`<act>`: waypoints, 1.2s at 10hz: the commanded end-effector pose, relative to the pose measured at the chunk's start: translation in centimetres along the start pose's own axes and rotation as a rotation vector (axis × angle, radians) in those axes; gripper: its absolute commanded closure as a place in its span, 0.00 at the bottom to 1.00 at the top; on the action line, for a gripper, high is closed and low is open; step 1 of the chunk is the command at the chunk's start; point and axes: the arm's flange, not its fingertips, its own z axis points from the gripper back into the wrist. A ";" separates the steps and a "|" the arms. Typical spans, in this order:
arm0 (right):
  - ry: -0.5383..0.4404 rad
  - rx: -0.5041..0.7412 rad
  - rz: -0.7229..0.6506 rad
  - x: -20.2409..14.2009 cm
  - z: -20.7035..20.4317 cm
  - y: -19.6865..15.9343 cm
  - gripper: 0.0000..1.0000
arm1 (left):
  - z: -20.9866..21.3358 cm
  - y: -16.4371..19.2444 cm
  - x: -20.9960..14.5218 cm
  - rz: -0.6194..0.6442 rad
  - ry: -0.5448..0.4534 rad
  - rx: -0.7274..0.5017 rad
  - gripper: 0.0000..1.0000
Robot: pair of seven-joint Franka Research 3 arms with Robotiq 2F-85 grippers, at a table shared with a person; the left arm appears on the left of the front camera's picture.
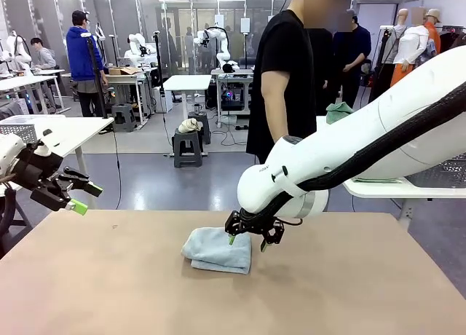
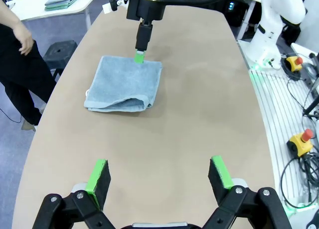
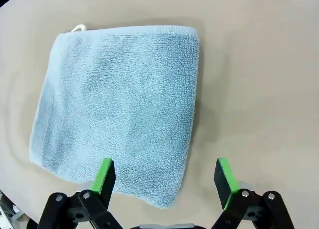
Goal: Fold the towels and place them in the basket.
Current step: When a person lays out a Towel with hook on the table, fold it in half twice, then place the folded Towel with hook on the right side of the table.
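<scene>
Judging by how things lie, you have the folding of one towel about done and all the placing left. The blue-grey towel (image 1: 217, 250) lies on the brown table (image 1: 364, 291) near its middle, doubled into a thick, roughly square pad with a corner loop poking out at one corner. Its layers gape a little along one edge, so the fold looks loose rather than crisp.

Your right gripper (image 1: 246, 240) hangs just over the towel's right edge with its jaws spread wide and nothing in them. One green pad is over the cloth and the other over bare table. Your left gripper (image 1: 84, 196) is held back off the table's left side, equally wide and empty.

A dark mesh basket (image 1: 444, 173) sits on the white side table to your right, well apart from the towel, so the carry is not yet begun. A greenish cloth (image 1: 338, 113) lies beyond the person; whether that is your second towel, you cannot tell from here.
</scene>
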 end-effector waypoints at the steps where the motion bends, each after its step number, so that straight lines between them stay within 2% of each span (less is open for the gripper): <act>1: -0.004 -0.005 0.008 0.0 0.0 0.1 0.00 | 0.1 0.0 0.0 -0.002 0.004 0.000 0.00; 12: 0.003 -0.001 -0.024 0.4 0.3 0.1 0.00 | 0.1 0.0 0.0 -0.002 0.004 0.000 0.00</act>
